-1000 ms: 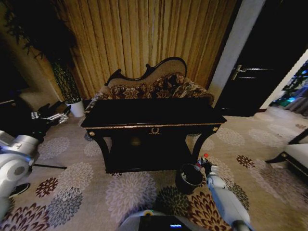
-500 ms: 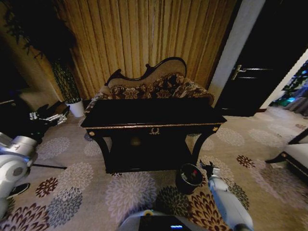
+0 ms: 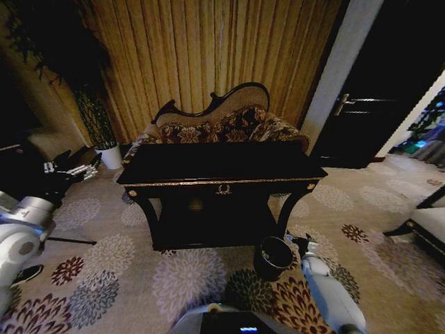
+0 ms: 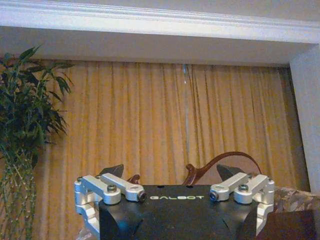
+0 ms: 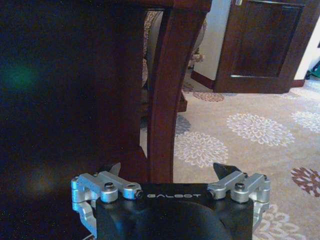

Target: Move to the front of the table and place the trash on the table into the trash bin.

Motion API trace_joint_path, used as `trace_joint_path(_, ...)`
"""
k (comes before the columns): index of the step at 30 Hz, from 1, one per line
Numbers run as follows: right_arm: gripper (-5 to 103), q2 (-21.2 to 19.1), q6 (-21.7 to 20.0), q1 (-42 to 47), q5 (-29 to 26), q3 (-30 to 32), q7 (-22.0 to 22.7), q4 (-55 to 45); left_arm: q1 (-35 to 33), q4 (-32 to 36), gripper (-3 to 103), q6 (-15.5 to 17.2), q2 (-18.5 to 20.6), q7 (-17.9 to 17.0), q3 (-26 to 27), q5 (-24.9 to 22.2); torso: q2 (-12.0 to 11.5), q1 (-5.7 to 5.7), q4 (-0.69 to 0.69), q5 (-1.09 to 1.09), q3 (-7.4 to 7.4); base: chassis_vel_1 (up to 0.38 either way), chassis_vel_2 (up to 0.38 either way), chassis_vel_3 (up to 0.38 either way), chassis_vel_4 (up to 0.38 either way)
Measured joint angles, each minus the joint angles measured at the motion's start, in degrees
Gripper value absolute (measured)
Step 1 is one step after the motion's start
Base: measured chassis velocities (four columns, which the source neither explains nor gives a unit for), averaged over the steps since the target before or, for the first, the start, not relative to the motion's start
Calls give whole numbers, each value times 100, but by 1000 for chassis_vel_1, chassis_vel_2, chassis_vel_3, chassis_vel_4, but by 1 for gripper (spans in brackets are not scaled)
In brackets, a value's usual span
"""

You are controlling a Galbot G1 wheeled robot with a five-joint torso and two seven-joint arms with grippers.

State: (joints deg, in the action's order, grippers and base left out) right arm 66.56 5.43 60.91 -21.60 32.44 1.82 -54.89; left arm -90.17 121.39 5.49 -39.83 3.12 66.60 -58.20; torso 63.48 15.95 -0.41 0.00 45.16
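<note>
The black table (image 3: pixel 222 164) with gold trim stands straight ahead, its top bare. The small round dark trash bin (image 3: pixel 272 259) sits on the carpet by the table's front right leg (image 5: pixel 167 90). My right gripper (image 3: pixel 297 241) hangs just right of the bin's rim, and in the right wrist view this gripper (image 5: pixel 169 169) is open with nothing between its fingers. The trash is out of view, and the bin's inside looks dark. My left gripper (image 3: pixel 73 167) is held up at the far left, and in the left wrist view it (image 4: pixel 170 171) is open and holds nothing.
A patterned curved-back sofa (image 3: pixel 222 125) stands behind the table against gold curtains (image 3: pixel 208 49). A plant in a white pot (image 3: pixel 110 156) is at the back left. A dark door (image 3: pixel 375 111) is on the right, and flowered carpet (image 3: pixel 188 278) lies open in front of the table.
One second ago my right gripper held a red-capped bottle above the bin. Half a second ago the bottle was falling into the bin. The gripper now hangs open beside the rim.
</note>
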Motion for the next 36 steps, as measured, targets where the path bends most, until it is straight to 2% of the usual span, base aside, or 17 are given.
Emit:
trace_joint_path(12,100,-16,-129,139,-18,44,0,-283,12,-50,100,-6,-13,1,-24,-6,0,0,0,1,0,0,0,0,0)
trace_joint_path(17,100,-132,-417,437,-194,116,-14,-1264,36,-44,100,-9,-49,-1,-43,-7,0,0,0,0,0,0,0,0,0)
trace_joint_path(19,100,-220,-658,616,-388,161,-29,-2007,75,-27,100,8,-94,-45,-70,61,0,0,0,0,0,0,0,0,0)
trace_joint_path(20,100,-220,-658,616,-388,161,-29,-2007,75,-27,100,8,-94,-45,-70,61,0,0,0,0,0,0,0,0,0)
trace_joint_path(22,100,-267,-794,738,-489,253,-39,-2879,83,15,100,25,-189,-121,-70,118,0,0,-1,-1,0,0,0,0,0)
trace_joint_path(26,100,-331,-923,803,-556,331,-38,-3612,23,89,100,45,-314,-216,-22,144,0,0,2,0,0,0,0,0,0)
trace_joint_path(29,100,-484,-1249,896,-791,401,-14,-4564,-34,174,100,57,-507,-404,-21,225,0,0,0,0,0,0,0,0,0)
trace_joint_path(30,100,-484,-1249,896,-791,401,-14,-4564,-34,174,100,57,-507,-404,-21,225,0,0,0,0,0,0,0,0,0)
trace_joint_path(36,100,-668,-1747,953,-977,393,326,-5672,-32,295,100,244,-769,-692,-76,341,0,0,0,0,0,0,0,0,0)
